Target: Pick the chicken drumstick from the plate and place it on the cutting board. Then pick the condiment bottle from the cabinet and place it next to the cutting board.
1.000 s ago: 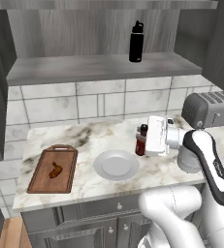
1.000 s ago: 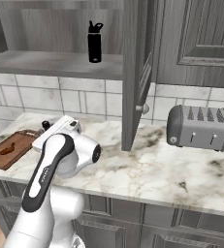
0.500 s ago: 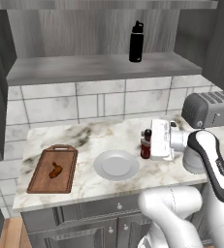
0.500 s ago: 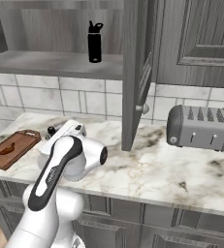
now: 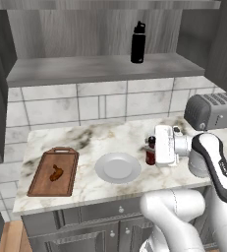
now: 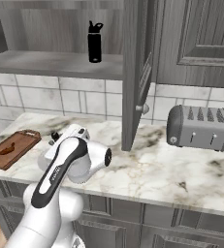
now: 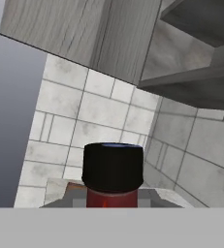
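My gripper (image 5: 153, 150) is shut on the condiment bottle (image 5: 151, 151), a small red bottle with a dark cap, held upright low over the counter just right of the plate (image 5: 117, 168). Whether its base touches the counter I cannot tell. The hand view looks over the bottle's black cap (image 7: 113, 167) toward the tiled wall. The chicken drumstick (image 5: 56, 173) lies on the cutting board (image 5: 41, 183) at the counter's left, also seen as the drumstick (image 6: 8, 149) on the board (image 6: 21, 140). The plate is bare. The cabinet shelf (image 5: 85, 71) runs above the tiles.
A tall black bottle (image 5: 138, 43) stands on the cabinet shelf. A silver toaster (image 5: 213, 110) sits at the counter's right, behind my arm. An open cabinet door (image 6: 135, 72) hangs down to the right of the shelf.
The gripper has carried the condiment bottle slightly to the right and downward beside the plate. The drumstick, board and plate have not moved.
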Robot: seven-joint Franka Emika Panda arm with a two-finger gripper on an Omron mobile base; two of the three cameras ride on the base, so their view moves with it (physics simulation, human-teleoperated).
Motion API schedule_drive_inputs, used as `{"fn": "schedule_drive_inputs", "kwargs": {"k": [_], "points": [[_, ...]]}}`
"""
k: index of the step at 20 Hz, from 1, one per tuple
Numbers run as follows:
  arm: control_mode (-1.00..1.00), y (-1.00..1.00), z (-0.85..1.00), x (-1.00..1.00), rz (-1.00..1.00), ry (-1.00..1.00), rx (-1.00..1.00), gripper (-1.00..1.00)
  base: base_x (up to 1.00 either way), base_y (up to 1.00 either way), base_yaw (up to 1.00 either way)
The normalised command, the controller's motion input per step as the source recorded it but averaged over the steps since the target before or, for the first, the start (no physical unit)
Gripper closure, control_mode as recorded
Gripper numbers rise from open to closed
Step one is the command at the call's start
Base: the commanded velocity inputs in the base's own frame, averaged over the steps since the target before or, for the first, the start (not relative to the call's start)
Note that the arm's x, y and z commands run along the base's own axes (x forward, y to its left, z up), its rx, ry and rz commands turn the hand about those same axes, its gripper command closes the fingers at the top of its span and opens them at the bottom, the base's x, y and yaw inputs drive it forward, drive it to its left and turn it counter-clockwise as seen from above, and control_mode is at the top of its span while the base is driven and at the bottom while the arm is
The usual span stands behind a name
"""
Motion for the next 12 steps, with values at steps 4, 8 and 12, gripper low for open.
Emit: {"fn": "schedule_drive_inputs", "kwargs": {"k": [4, 8, 12], "points": [[-1.00, -0.08, -0.22, 0.04, 0.00, -0.06, 0.00, 1.00, 0.00, 0.00, 0.00], [-1.00, -0.12, -0.25, 0.03, 0.00, -0.06, 0.01, 1.00, 0.00, 0.00, 0.00], [-1.00, -0.16, -0.30, 0.02, 0.00, -0.02, 0.07, 1.00, 0.00, 0.00, 0.00]]}}
